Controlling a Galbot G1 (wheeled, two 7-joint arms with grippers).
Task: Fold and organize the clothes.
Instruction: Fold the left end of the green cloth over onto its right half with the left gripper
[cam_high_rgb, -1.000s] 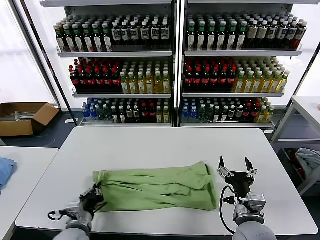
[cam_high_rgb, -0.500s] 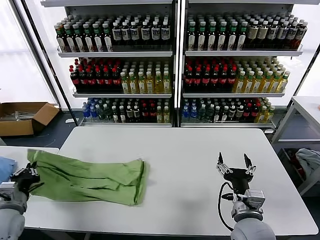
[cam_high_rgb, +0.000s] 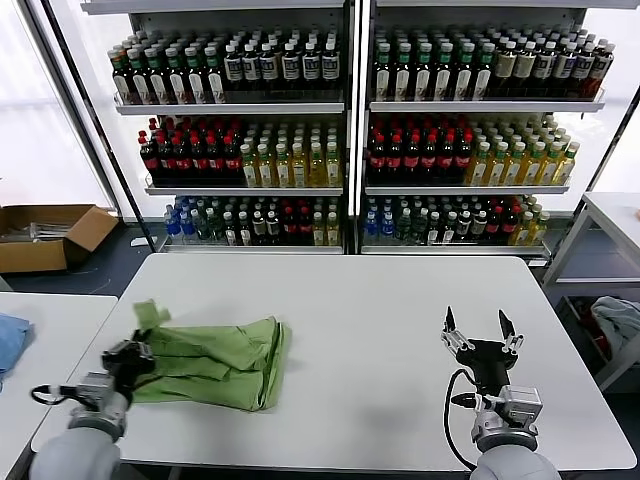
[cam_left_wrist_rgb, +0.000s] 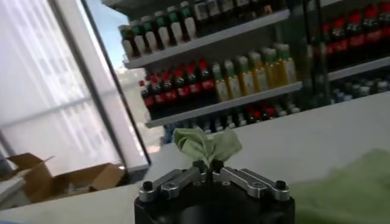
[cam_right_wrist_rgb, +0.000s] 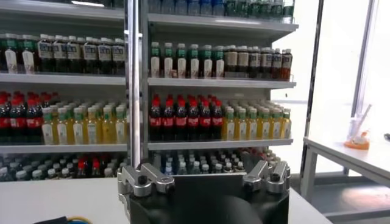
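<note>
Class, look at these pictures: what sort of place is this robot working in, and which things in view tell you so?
Probably a mock shop or test room: tall shelves packed with rows of drink bottles, a plain white table for the green shirt, and a cardboard box on the floor.

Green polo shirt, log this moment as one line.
left gripper shut on green polo shirt | shirt bunched, table left | right gripper open, idle

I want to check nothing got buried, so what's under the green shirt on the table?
The green shirt lies bunched on the white table, its end pinched in the left gripper. Only bare tabletop shows around it. Anything beneath the cloth is covered and cannot be seen.
</note>
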